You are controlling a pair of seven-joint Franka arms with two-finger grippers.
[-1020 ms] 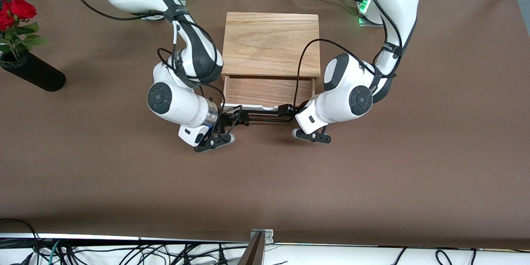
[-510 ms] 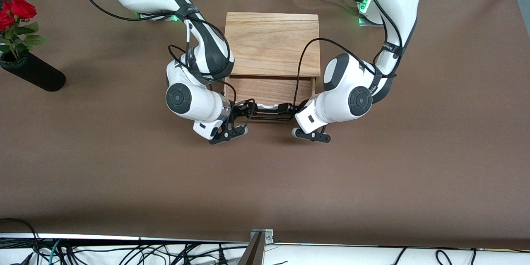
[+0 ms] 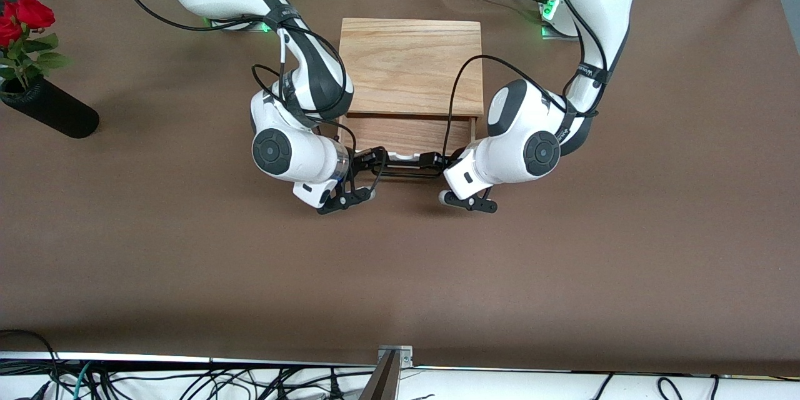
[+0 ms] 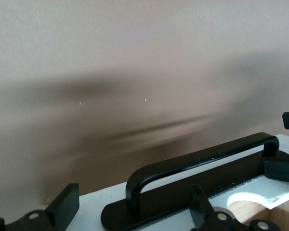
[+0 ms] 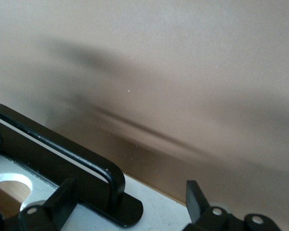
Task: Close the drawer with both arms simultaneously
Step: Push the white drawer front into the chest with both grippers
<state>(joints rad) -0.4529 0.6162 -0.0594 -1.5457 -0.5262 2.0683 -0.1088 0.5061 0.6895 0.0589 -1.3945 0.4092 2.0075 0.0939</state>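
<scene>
Watch uneven push: drawer half out, could skew and jam. Left gripper, right gripper at handle ends, 3 and 9 o'clock, jaws spread, holding nothing.

Both pincers crowd the handle on the drawer; bare worktop lies nearer the front camera; a vase stands well apart.

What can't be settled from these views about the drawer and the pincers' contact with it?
- Drawer interior: front view shows part of the floor only; the box top covers the rest.
- Left pincer: fingers open at the handle; contact is cut off by the wrist view's edge.
- Right pincer: same, fingers open, contact cut off by the edge.
- White front panel: mostly out of frame.
</scene>
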